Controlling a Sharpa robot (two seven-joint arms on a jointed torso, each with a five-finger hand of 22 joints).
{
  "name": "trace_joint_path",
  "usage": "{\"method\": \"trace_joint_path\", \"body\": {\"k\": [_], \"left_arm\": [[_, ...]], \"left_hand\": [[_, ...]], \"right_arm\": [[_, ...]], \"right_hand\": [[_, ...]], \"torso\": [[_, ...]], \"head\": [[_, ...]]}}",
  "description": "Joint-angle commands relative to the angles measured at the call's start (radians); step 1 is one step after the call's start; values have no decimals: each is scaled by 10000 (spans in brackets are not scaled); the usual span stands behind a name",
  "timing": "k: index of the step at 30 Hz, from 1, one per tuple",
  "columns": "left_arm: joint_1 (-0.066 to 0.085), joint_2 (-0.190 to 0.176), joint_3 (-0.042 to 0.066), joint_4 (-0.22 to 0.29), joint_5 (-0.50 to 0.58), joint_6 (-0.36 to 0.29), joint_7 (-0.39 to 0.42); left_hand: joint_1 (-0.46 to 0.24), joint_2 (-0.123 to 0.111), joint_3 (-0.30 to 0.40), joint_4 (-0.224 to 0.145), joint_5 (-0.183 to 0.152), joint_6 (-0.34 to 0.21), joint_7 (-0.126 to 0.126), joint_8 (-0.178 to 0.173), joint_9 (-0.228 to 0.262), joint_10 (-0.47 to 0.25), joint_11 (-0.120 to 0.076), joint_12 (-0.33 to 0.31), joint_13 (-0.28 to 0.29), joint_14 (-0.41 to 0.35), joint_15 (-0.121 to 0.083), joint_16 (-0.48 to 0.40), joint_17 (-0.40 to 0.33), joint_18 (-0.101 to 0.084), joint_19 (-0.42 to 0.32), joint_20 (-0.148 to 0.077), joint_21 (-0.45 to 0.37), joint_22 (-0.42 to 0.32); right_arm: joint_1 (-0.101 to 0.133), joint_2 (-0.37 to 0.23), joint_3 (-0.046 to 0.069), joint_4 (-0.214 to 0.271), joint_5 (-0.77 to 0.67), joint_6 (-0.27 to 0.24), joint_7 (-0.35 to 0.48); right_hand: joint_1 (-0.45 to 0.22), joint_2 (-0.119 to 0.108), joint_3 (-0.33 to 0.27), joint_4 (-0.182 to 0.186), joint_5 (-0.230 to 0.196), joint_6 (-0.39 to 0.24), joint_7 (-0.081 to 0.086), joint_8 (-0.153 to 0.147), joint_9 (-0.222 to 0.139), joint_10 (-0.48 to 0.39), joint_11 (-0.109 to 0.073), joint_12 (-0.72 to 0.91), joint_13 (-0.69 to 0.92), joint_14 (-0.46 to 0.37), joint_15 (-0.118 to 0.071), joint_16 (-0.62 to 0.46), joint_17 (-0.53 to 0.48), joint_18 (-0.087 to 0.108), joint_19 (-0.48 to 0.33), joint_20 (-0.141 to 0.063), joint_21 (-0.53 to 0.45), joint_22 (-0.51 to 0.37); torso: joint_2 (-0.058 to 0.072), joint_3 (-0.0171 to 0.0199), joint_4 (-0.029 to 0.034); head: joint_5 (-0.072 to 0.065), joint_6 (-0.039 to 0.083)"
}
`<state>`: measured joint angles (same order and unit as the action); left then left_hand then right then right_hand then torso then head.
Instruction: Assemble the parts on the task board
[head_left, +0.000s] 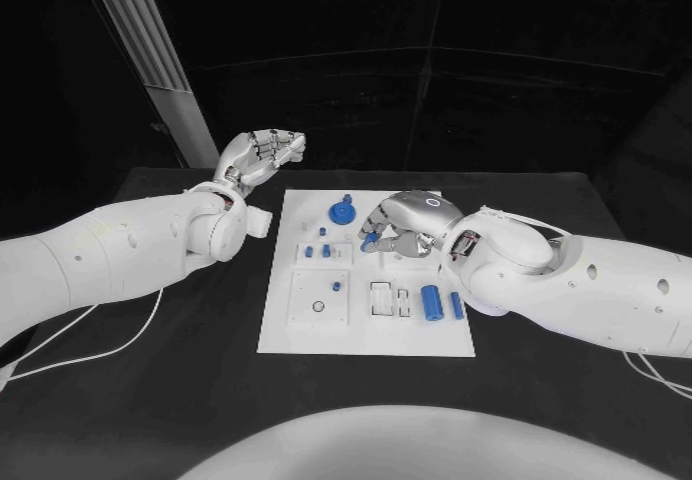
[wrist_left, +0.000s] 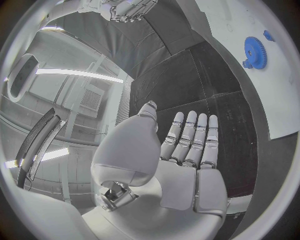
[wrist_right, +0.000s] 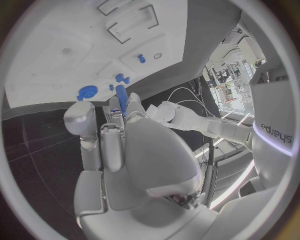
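The white task board (head_left: 433, 340) lies in the middle of the black table. My right hand (head_left: 408, 225) hovers over the board's far half and pinches a small blue peg (head_left: 371, 241) between its fingertips; the right wrist view shows the peg (wrist_right: 122, 96) as a short blue rod. A blue gear (head_left: 342, 212) sits at the board's far edge, just left of that hand. Small blue pieces (head_left: 320, 250) stand in the left blocks. A blue cylinder (head_left: 431, 300) and a blue bar (head_left: 457, 305) lie at the right. My left hand (head_left: 260, 155) is raised beyond the board's far left corner, with fingers (wrist_left: 187, 137) straight and holding nothing.
A pale pillar (head_left: 166, 80) rises behind the table's far left corner. A white cable (head_left: 130, 335) trails across the table under my left arm. Empty rectangular recesses (head_left: 381, 298) sit in the board's near half.
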<state>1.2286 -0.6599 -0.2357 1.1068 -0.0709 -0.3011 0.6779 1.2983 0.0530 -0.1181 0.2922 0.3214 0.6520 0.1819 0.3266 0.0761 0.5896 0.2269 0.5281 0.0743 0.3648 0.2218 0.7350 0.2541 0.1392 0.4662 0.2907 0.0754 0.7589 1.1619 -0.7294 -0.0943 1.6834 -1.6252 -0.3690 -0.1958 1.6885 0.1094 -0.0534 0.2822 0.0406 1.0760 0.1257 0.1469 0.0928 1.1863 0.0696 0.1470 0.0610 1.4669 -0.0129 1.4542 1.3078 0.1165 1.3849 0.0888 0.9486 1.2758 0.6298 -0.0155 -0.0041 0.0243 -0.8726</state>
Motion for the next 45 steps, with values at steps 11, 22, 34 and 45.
{"method": "trace_joint_path", "body": {"k": [11,22,34,45], "left_arm": [[15,14,4,10,13,91,2118],[16,5,4,16,13,81,2117],[16,25,4,5,13,93,2121],[16,17,4,16,13,97,2121]], "left_hand": [[60,12,-52,-3,31,-47,809,44,-11,-60,24,41,-13,-77,-4,41,-17,-176,60,-2,-43,-13],[60,12,-52,-3,31,-47,809,44,-11,-60,24,41,-13,-77,-4,41,-17,-176,60,-2,-43,-13],[60,12,-52,-3,31,-47,809,44,-11,-60,24,41,-13,-77,-4,41,-17,-176,60,-2,-43,-13],[60,12,-52,-3,31,-47,809,44,-11,-60,24,41,-13,-77,-4,41,-17,-176,60,-2,-43,-13]], "right_arm": [[10,1059,3,-235,98,256,1001],[-107,1709,-6,-790,-209,1005,1672],[-212,1992,-11,-958,-1683,2319,1894],[-445,2282,-15,-1139,-2073,2580,1971]], "right_hand": [[199,26,57,37,63,68,65,-7,-10,48,14,-123,-10,615,33,40,74,-2,43,11,44,7],[305,38,97,19,63,54,88,-47,-27,47,33,-228,-9,616,49,56,99,-1,38,23,29,3],[329,28,98,31,62,27,110,-80,-41,40,53,-290,-9,619,64,71,125,-2,33,33,21,2],[341,27,102,31,63,17,113,-93,-46,39,56,-311,-9,620,69,75,132,1,25,37,-1,-8]], "torso": [[18,8,10],[-6,1,-16],[2,9,-15],[8,10,-8]], "head": [[352,0],[455,0],[407,0],[415,0]]}}
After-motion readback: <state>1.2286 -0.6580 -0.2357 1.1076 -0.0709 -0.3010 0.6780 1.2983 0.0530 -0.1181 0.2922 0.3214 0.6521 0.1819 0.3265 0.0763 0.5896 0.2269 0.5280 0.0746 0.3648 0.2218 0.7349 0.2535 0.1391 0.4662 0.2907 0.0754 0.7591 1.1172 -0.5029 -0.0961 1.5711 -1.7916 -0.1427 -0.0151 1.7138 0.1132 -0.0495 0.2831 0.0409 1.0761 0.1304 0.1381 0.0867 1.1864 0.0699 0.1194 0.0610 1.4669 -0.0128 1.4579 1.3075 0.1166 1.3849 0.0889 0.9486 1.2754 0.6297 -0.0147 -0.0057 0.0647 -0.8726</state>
